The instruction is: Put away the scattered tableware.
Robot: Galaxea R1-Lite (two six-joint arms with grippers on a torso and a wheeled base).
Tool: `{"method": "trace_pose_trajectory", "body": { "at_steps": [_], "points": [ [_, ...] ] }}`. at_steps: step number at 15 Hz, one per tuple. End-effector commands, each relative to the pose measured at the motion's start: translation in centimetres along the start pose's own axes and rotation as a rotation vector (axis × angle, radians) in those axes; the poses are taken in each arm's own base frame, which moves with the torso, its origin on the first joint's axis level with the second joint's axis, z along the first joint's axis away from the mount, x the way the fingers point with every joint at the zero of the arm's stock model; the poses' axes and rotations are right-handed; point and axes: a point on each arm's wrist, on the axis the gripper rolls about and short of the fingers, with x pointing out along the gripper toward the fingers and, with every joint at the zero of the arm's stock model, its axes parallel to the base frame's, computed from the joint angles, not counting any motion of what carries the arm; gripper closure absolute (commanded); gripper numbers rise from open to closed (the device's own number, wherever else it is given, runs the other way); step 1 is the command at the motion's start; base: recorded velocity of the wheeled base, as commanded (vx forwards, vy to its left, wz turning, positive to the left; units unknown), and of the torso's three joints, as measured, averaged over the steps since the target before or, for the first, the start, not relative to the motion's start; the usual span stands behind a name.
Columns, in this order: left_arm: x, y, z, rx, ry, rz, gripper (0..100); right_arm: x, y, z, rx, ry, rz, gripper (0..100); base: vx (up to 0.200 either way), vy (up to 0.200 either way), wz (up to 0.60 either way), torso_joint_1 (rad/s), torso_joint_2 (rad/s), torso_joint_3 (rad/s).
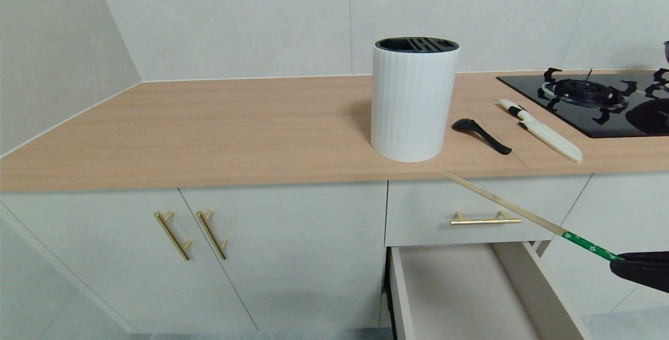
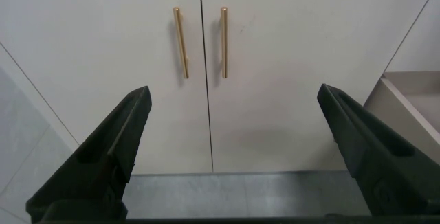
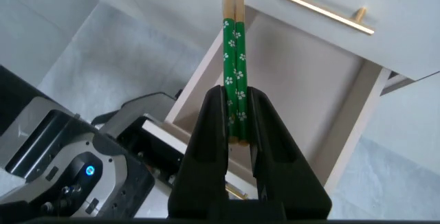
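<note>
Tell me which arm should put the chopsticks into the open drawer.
Right. The right gripper is shut on the chopsticks, close to the open drawer. The left gripper is open, holds nothing, and faces the cabinet doors.

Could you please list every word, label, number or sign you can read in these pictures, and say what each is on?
No text can be read anywhere.
The white holder, the knife and the drawer front show no print.
The chopsticks carry only white flowers on green, no letters.
</note>
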Motion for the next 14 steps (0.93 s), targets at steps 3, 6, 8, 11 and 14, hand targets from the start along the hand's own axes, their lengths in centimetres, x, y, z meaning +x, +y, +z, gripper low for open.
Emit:
{"method": "trace_pose_trajectory", "body": {
  "at_steps": [3, 6, 8, 11, 14],
  "points": [
    [0.01, 0.00, 0.01, 0.000, 0.001, 0.001, 0, 0.45, 0.00, -0.14, -0.011, 0.021, 0.003, 100, 0.000, 0.000, 0.00, 0.000, 0.00, 0.000],
    [0.00, 0.00, 0.00, 0.000, 0.000, 0.001, 0, 0.56, -0.01, -0.14, -0.010, 0.024, 0.003, 100, 0.000, 0.000, 0.00, -0.100, 0.26, 0.162],
    [0.01, 0.00, 0.01, 0.000, 0.001, 0.001, 0, 0.86, -0.03, -0.17, -0.010, 0.033, 0.003, 100, 0.000, 0.000, 0.00, -0.156, 0.43, 0.266],
    [0.01, 0.00, 0.01, 0.000, 0.001, 0.001, 0, 1.09, -0.05, -0.16, -0.009, 0.041, 0.003, 100, 0.000, 0.000, 0.00, -0.154, 0.46, 0.289],
    [0.01, 0.00, 0.01, 0.000, 0.001, 0.001, 0, 1.23, -0.06, -0.19, -0.009, 0.048, 0.003, 100, 0.000, 0.000, 0.00, -0.134, 0.45, 0.323]
  ]
}}
